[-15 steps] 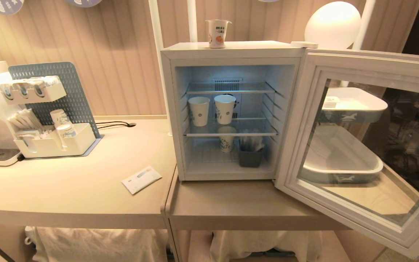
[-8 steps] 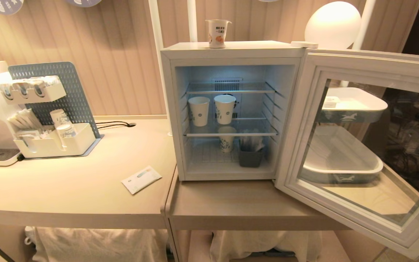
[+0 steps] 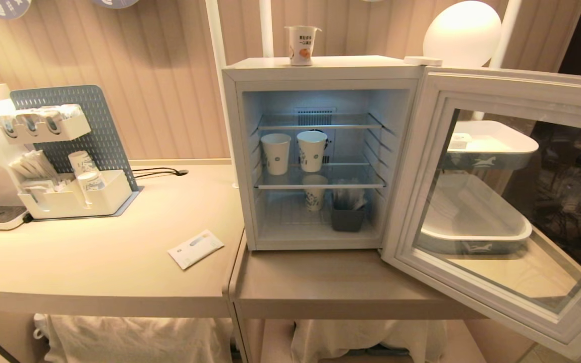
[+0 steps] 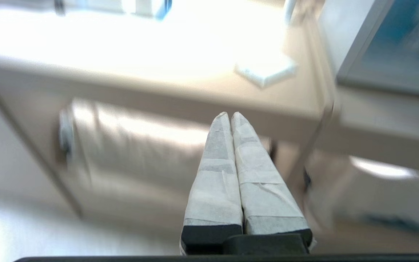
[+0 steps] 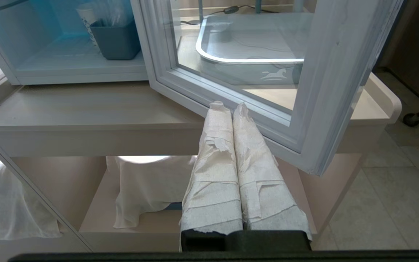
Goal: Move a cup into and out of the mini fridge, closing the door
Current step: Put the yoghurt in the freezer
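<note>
Mini fridge (image 3: 321, 68) sits on the lower right counter section (image 3: 336, 285), white box, interior lit blue, wire shelves visible. Door (image 3: 502, 201) swung wide open toward the right, glass window, through it two stacked white trays (image 3: 472, 227) on the counter behind. Left counter (image 3: 94, 262) just beside the fridge's section, a bit higher. On it at the far left a blue pegboard organizer (image 3: 68, 151) with a white bin holding patterned paper cups and packets, and a white machine at the frame edge. Round white lamp (image 3: 462, 33) behind the fridge's top right corner. White cloth (image 3: 134, 338) under the counters.

Inside fridge: two paper cups (image 3: 293, 151) side by side on the middle shelf, a third paper cup (image 3: 314, 194) on the floor level below, touching or just beside a small grey bin (image 3: 347, 217) with packets.

Cup (image 3: 301, 46) stands upright on top of the fridge, near the back middle, orange fruit print facing forward, not held by anything.

Flat white packet (image 3: 195, 248) lies on the left counter near its right edge.

Neither arm shows in the head view. Left gripper (image 4: 230, 114) hangs in front of and below the left counter edge, taped fingers pressed together, holding nothing; that view is blurred. Right gripper (image 5: 227, 105) sits low just before the open door's bottom frame, fingers likewise pressed together, empty.
</note>
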`<state>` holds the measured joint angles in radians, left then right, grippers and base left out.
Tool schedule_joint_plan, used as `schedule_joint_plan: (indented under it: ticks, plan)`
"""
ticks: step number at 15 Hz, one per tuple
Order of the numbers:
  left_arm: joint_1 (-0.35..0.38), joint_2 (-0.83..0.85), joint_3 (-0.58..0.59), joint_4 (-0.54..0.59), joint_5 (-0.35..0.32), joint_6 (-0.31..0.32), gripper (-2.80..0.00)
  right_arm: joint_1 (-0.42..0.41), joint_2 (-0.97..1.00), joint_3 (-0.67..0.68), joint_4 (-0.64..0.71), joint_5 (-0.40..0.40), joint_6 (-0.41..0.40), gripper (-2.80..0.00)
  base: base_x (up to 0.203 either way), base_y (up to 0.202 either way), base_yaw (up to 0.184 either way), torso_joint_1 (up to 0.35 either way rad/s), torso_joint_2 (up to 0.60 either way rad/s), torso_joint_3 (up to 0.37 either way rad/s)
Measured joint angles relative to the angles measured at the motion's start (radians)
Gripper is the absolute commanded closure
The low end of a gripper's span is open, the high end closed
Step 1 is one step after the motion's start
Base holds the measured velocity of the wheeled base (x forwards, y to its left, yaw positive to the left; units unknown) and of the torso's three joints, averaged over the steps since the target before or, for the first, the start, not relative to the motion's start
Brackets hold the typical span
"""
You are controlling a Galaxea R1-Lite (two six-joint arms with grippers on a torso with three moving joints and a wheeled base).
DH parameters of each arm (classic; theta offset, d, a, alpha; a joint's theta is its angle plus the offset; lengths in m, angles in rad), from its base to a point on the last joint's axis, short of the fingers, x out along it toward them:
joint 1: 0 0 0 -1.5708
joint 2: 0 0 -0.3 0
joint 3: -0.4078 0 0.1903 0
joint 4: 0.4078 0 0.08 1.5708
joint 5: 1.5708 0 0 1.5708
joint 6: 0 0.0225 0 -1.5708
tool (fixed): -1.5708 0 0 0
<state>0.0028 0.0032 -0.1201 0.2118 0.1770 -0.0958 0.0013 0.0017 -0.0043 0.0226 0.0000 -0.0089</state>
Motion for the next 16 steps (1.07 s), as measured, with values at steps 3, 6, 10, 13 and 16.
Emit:
schedule_joint_plan:
  ticks: [3, 6, 10, 13, 16]
  plan:
    - [0.000, -0.001, 0.101, -0.313, -0.103, 0.174, 0.00, 0.000, 0.000, 0.000, 0.000, 0.000, 0.000, 0.00, 0.000, 0.000, 0.000, 0.000, 0.00, 0.000]
    - [-0.001, -0.001, 0.097, -0.171, -0.203, 0.174, 0.00, 0.001, 0.000, 0.000, 0.000, 0.000, 0.000, 0.00, 0.000, 0.000, 0.000, 0.000, 0.00, 0.000]
    - [-0.001, -0.001, 0.100, -0.157, -0.208, 0.185, 0.00, 0.000, 0.000, 0.000, 0.000, 0.000, 0.000, 0.00, 0.000, 0.000, 0.000, 0.000, 0.00, 0.000]
    - [-0.001, -0.001, 0.102, -0.166, -0.210, 0.174, 0.00, 0.000, 0.000, 0.000, 0.000, 0.000, 0.000, 0.00, 0.000, 0.000, 0.000, 0.000, 0.00, 0.000]
    - [-0.001, -0.001, 0.107, -0.181, -0.208, 0.176, 0.00, 0.000, 0.000, 0.000, 0.000, 0.000, 0.000, 0.00, 0.000, 0.000, 0.000, 0.000, 0.00, 0.000]
